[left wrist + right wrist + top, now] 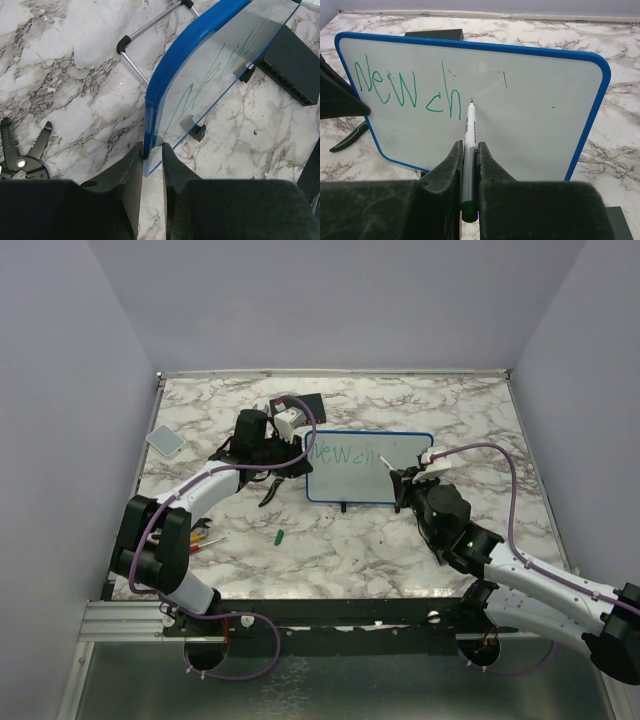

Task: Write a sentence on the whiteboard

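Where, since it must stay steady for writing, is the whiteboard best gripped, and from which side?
On the whiteboard, the thin blue rim of its left edge, from the left, as the left pincer does. It stands on edge, and the marker in the right pincer needs its face.

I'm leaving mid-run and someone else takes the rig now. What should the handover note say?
Left gripper: shut on the whiteboard at its blue rim, steadying it.
Right gripper: shut on a green marker, tip at the board just after the last letter.
Done: the sentence reads "New ch" so far.
Left: finish that word and write the rest of the sentence.
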Robot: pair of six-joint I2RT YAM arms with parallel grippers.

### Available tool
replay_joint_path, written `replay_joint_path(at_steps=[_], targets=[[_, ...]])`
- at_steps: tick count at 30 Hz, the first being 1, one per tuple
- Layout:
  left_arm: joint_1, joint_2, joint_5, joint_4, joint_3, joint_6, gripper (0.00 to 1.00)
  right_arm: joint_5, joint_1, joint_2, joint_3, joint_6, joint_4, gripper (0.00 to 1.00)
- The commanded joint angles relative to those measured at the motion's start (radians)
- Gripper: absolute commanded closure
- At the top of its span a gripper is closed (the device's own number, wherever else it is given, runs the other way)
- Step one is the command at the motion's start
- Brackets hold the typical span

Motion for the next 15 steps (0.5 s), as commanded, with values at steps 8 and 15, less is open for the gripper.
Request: replay_joint_path(at_steps=[8,15], targets=[[-0.004,-0.02,0.008,-0.008,0.017,0.01,0.79,-0.032,-0.009,0.021,0.018,-0.055,0.038,0.99],[-0.004,-0.02,0.009,-0.008,0.017,0.011,0.79,-0.072,-0.008,0.055,0.005,-0.008,-0.011,0.99]])
